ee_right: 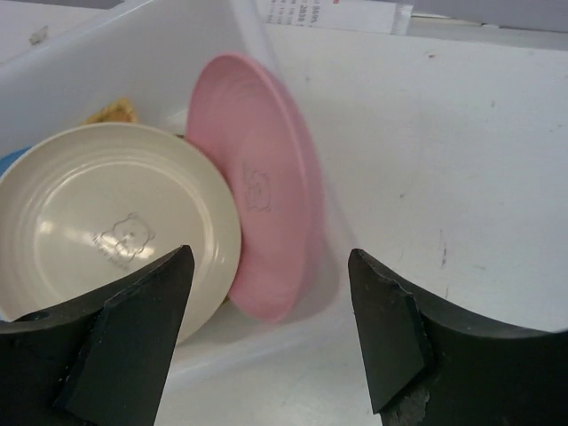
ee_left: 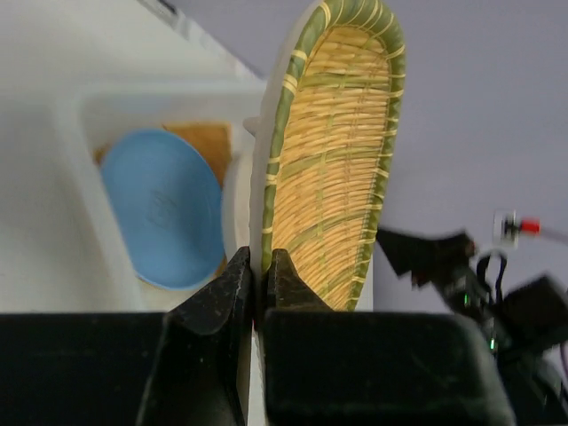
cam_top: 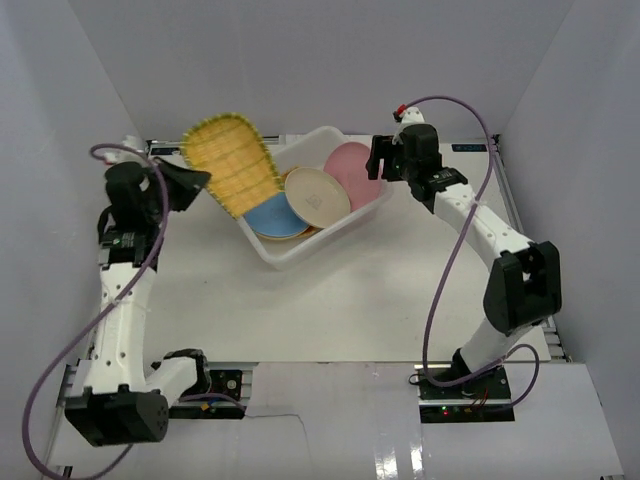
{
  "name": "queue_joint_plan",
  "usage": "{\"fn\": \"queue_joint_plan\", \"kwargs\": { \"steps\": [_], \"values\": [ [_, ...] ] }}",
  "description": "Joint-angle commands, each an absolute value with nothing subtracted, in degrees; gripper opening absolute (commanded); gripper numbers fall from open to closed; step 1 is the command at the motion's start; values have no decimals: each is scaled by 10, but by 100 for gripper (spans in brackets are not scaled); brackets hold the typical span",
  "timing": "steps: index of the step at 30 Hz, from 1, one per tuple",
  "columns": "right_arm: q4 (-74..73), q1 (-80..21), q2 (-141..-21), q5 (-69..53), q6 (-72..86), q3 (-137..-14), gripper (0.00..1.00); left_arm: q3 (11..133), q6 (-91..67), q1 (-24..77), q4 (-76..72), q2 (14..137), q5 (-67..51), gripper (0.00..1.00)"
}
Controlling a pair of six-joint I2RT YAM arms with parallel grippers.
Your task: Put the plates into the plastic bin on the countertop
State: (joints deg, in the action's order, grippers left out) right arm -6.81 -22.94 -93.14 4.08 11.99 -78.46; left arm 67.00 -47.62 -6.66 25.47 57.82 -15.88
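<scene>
My left gripper (cam_top: pixel 192 178) (ee_left: pixel 264 266) is shut on the rim of the oblong yellow woven tray (cam_top: pixel 232 164) (ee_left: pixel 333 142) and holds it roughly flat in the air above the left end of the plastic bin (cam_top: pixel 300 247). In the bin lie a blue plate (cam_top: pixel 275 214) (ee_left: pixel 164 206), a cream plate (cam_top: pixel 317 195) (ee_right: pixel 111 226) and a pink plate (cam_top: pixel 352 167) (ee_right: pixel 262 186) leaning on the bin's wall. My right gripper (cam_top: pixel 377 158) (ee_right: pixel 271 293) is open and empty, just above the bin's right corner.
A yellow woven piece (ee_left: pixel 206 138) shows under the blue plate in the bin. White walls close in the countertop (cam_top: pixel 330 310) on three sides. The right arm's purple cable (cam_top: pixel 445 250) loops over the right side.
</scene>
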Motion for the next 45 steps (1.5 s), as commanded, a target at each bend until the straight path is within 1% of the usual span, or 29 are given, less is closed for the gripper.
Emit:
{"fn": "queue_joint_plan", "kwargs": {
  "steps": [1, 3, 4, 6, 8, 9, 10, 12, 13, 15, 16, 20, 23, 26, 29, 33, 34, 37, 38, 39, 41, 42, 44, 45],
  "values": [
    [-111, -228, -1006, 88, 54, -878, 76, 659, -469, 65, 166, 636, -161, 0],
    [-124, -228, -1053, 104, 34, -930, 73, 656, -472, 85, 142, 677, -164, 0],
    [-133, -229, -1053, 112, 28, -946, 71, 657, -471, 93, 135, 688, -164, 0],
    [-154, -229, -1093, 115, 18, -989, 58, 661, -462, 111, 115, 714, -161, 0],
    [-154, -232, -1117, 112, 13, -1005, 50, 663, -457, 126, 96, 729, -168, 0],
    [-155, -234, -1125, 115, 10, -1013, 44, 666, -455, 132, 93, 751, -169, 0],
    [-155, -237, -1135, 124, 4, -1033, 30, 671, -448, 138, 91, 764, -168, 0],
    [-154, -248, -1140, 151, 1, -1052, 13, 675, -446, 151, 84, 791, -166, 0],
    [-152, -251, -1143, 160, -17, -1074, 8, 676, -448, 154, 78, 816, -167, 0],
    [-152, -263, -1142, 199, -42, -1096, 8, 683, -446, 168, 62, 840, -166, 0],
    [-146, -270, -1132, 215, -49, -1113, 8, 689, -431, 174, 64, 865, -144, 0],
    [-74, -286, -1070, 293, -71, -1101, 8, 711, -414, 186, 89, 921, -93, 0],
    [-41, -298, -1025, 310, -83, -1104, 8, 709, -407, 186, 95, 933, -61, 0],
    [-44, -308, -999, 325, -99, -1108, 8, 694, -408, 186, 80, 924, -63, 0],
    [-60, -313, -978, 305, -78, -1093, 8, 674, -408, 186, 55, 890, -55, 0],
    [-84, -316, -965, 289, -41, -1087, 8, 675, -395, 171, 76, 853, -9, 0],
    [-90, -315, -964, 268, -5, -1084, 8, 676, -396, 152, 90, 856, -15, 0],
    [-107, -315, -971, 141, 77, -1065, 8, 670, -408, 122, 104, 901, -55, 0],
    [-111, -315, -976, 123, 90, -1059, 8, 669, -412, 117, 105, 915, -68, 0],
    [-106, -316, -981, 108, 104, -1050, 8, 669, -414, 115, 105, 927, -80, 8],
    [-92, -316, -984, 76, 137, -1007, 8, 665, -413, 114, 104, 944, -79, 32],
    [-76, -316, -987, 63, 148, -991, 8, 663, -415, 113, 102, 940, -73, 59],
    [-55, -316, -997, 43, 176, -944, 8, 654, -413, 113, 103, 922, -60, 92],
    [-39, -315, -1002, 30, 184, -933, 8, 652, -412, 111, 107, 894, -46, 98]
  ]
}}
